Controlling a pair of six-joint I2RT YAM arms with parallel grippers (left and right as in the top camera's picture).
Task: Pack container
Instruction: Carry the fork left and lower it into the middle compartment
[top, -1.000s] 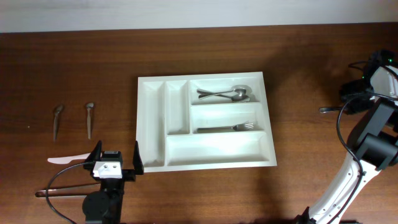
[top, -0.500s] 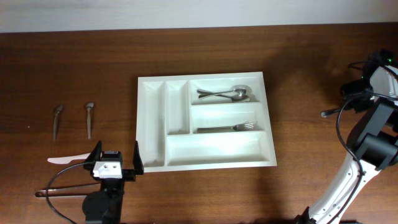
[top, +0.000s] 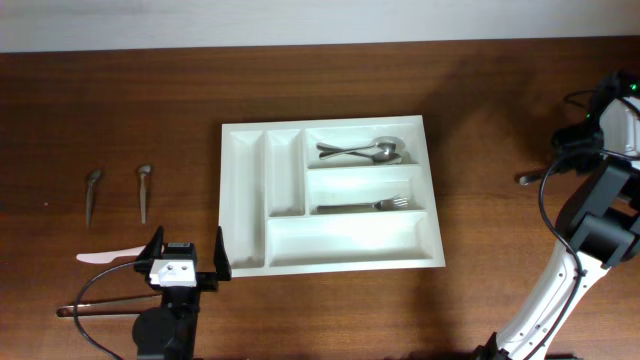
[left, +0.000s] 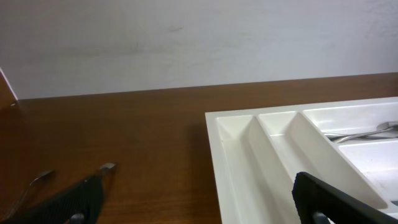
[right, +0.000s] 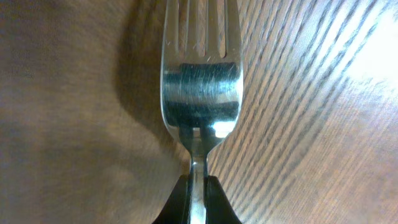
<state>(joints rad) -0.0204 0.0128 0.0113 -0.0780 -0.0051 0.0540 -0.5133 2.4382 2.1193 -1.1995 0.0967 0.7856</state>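
Note:
A white cutlery tray (top: 245, 200) lies mid-table; it also shows in the left wrist view (left: 249, 155). Two spoons (top: 362, 152) lie in its top right compartment and a fork (top: 365, 207) in the one below. My right gripper (right: 198, 196) is shut on the neck of a metal fork (right: 200, 68), tines pointing away, just above the wood at the far right (top: 530, 177). My left gripper (top: 186, 262) is open and empty by the tray's front left corner. A white plastic knife (top: 108, 256) and two small metal spoons (top: 144, 185) lie to the left.
A second small spoon (top: 92, 190) lies at the far left. A black cable (top: 100, 305) loops beside the left arm's base. The right arm's white links (top: 590, 220) stand along the table's right edge.
The right gripper with the fork has shifted slightly to the right, away from the tray. The left arm has not moved.

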